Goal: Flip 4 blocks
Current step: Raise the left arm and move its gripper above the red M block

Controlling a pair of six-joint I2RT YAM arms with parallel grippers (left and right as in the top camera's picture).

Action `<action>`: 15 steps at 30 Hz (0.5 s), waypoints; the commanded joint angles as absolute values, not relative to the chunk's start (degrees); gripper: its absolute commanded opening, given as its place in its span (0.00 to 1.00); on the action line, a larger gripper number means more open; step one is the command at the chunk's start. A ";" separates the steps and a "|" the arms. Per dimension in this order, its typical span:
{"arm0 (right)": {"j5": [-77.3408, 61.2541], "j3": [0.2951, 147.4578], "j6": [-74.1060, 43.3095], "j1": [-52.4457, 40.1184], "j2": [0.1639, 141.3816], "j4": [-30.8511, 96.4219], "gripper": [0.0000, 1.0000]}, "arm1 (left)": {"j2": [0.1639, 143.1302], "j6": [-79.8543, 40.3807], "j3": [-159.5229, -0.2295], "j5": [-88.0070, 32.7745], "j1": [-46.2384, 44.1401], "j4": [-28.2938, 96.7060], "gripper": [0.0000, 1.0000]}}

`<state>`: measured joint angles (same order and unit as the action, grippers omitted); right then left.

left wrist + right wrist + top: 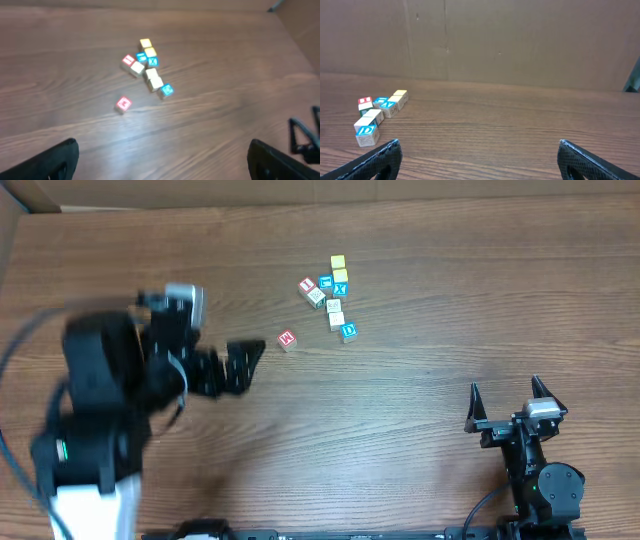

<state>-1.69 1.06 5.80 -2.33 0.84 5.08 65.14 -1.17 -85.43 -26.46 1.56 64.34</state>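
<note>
I saw both claws released, jaws spread wide, neither holding anything. The left claw [250, 367] was over the bench [470, 290], just left of the red W block [287, 340] and not touching it. That block lay alone, a little apart from the cluster. The blue D block [348, 332] sat at the cluster's near end, with the two cream blocks [334, 307] in a row just behind it. The right claw [505, 395] hung well apart, toward the bench's near right side
</note>
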 commanded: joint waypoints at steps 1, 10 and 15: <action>-2.04 0.45 5.85 -2.17 0.27 4.67 1.00 | 72.79 -1.56 -92.53 -31.33 1.85 67.90 1.00; -2.04 0.45 5.85 -2.17 0.27 4.67 1.00 | 83.13 -4.73 -93.38 -30.98 1.85 73.08 0.44; -2.04 0.45 5.85 -2.17 0.27 4.67 1.00 | 87.37 -4.75 -93.38 -26.96 1.85 74.17 0.45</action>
